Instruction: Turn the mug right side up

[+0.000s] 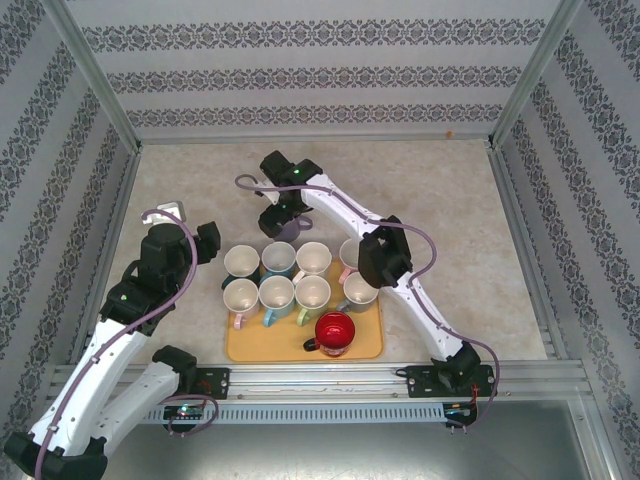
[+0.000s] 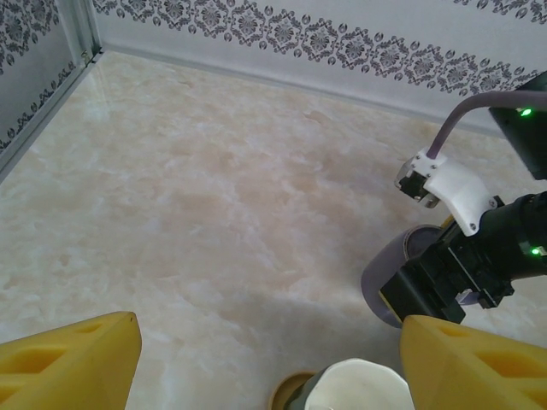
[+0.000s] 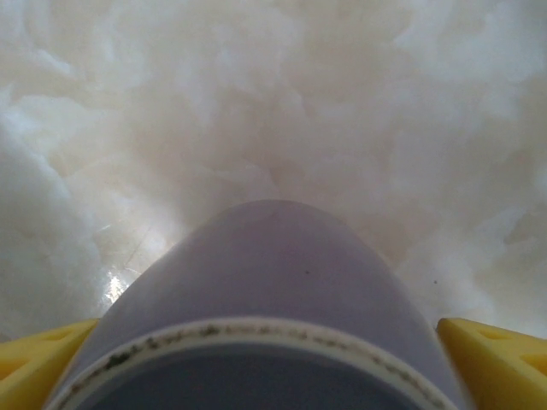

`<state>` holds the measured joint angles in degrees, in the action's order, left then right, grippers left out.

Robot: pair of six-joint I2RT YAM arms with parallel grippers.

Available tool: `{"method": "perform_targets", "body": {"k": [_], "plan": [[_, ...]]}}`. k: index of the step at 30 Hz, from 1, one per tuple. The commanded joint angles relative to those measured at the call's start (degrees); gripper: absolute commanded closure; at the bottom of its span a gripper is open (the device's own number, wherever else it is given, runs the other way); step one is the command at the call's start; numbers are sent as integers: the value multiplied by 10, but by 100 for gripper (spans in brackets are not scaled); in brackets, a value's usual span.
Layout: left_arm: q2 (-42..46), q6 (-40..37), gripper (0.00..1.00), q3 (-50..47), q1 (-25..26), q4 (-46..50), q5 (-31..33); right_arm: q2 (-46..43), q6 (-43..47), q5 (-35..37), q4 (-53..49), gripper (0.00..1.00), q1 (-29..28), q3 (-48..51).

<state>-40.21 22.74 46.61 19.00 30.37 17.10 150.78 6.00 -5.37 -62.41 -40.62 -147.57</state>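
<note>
The purple mug (image 3: 273,273) stands bottom up on the marble table, just beyond the tray, and its unglazed foot ring faces the right wrist camera. My right gripper (image 3: 269,359) reaches over it with a yellow finger close on each side of the body, jaws wide. From the left wrist view the mug (image 2: 385,278) shows under the black right gripper (image 2: 453,273). From above, the right gripper (image 1: 281,218) covers most of the mug (image 1: 301,222). My left gripper (image 1: 205,240) hovers open left of the tray, with nothing between its fingers (image 2: 77,363).
An orange tray (image 1: 240,352) near the front edge holds several upright mugs, among them a red one (image 1: 334,332). A white mug (image 2: 359,389) sits just below the left gripper. Patterned walls enclose the table; bare marble lies to the left and far side.
</note>
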Motion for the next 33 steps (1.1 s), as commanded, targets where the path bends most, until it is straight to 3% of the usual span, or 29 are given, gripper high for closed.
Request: {"method": "perform_targets", "body": {"k": [1, 8, 17, 24, 28, 33], "plan": [[-1, -10, 20, -3, -1, -17, -2, 6, 4, 13, -6, 10, 3, 5], [-2, -12, 20, -4, -2, -17, 1, -18, -2, 20, 1, 31, 5, 5], [4, -38, 23, 40, -1, -1, -16, -176, -59, 20, 45, 40, 22, 15], [-28, -94, 27, 137, -1, 31, -185, -335, -141, -35, 121, 44, 23, 90], [-53, -50, 27, 156, -1, 19, -323, -464, -245, -96, 258, 46, 33, 243], [-63, 30, 26, 117, 1, -86, -450, -609, -463, -162, 476, 52, 71, 457]]}}
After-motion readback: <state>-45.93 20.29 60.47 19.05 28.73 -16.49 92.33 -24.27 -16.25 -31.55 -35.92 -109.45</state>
